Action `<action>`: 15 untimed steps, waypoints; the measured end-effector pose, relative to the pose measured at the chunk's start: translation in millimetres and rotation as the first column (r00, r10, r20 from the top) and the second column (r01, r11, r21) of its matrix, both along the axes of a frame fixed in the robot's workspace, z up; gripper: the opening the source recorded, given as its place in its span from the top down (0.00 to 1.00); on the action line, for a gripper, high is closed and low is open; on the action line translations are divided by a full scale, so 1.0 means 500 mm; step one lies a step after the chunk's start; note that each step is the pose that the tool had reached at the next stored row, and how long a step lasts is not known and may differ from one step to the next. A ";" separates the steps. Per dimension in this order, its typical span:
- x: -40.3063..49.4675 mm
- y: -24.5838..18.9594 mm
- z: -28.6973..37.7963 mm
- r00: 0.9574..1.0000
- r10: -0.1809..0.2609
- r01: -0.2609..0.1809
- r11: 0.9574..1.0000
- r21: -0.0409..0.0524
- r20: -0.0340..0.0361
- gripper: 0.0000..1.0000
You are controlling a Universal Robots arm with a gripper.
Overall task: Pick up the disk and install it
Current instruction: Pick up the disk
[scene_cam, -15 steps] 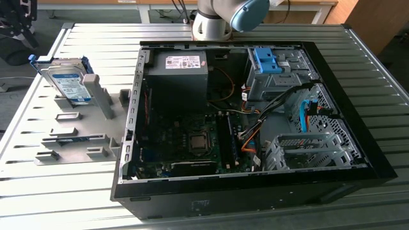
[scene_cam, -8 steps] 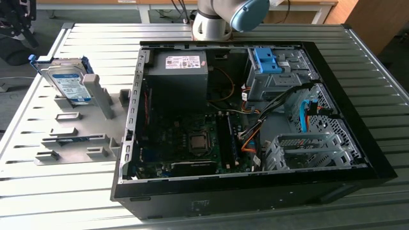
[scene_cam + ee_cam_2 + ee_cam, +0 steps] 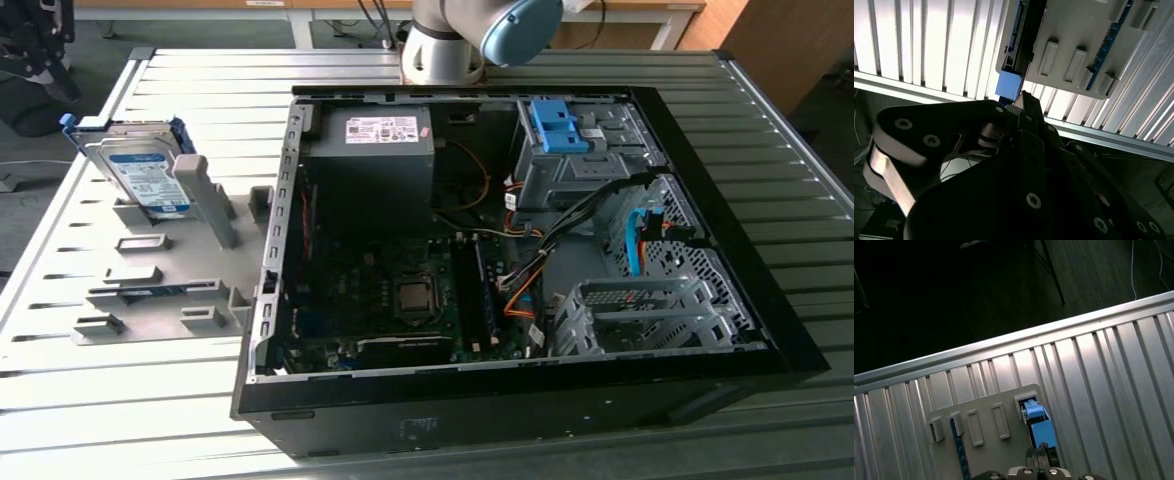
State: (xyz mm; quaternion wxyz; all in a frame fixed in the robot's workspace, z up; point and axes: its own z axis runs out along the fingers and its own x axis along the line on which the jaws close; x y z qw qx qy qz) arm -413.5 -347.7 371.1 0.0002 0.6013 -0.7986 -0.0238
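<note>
The disk (image 3: 140, 170) stands on edge in a grey holder plate (image 3: 160, 265) on the table, at the exterior view's left, beside the open computer case (image 3: 521, 250). It is silver with a white-and-blue label and a blue frame. In both wrist views I look down on it edge-on: the disk's blue frame (image 3: 1039, 426) rises from the holder plate (image 3: 984, 425), and the disk's blue corner (image 3: 1009, 84) sits just ahead of my gripper (image 3: 1026, 100). The gripper (image 3: 1041, 457) hangs above the disk and apart from it, holding nothing.
The slatted metal table (image 3: 120, 400) ends close behind the holder, with dark floor beyond the table's edge (image 3: 1004, 342). Inside the case are a grey power supply (image 3: 374, 150), a blue bracket (image 3: 554, 125) on a drive cage, and a grey drive bay (image 3: 641, 315). The arm's base (image 3: 447, 45) stands behind the case.
</note>
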 end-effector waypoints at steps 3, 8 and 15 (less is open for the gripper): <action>0.000 0.0026 -0.003 1.000 0.000 0.000 1.000 0.000 0.019 0.89; 0.000 0.0087 -0.007 0.999 0.037 -0.037 0.999 0.000 0.019 0.89; -0.001 0.0086 -0.010 0.995 0.096 -0.096 0.995 -0.004 0.018 0.89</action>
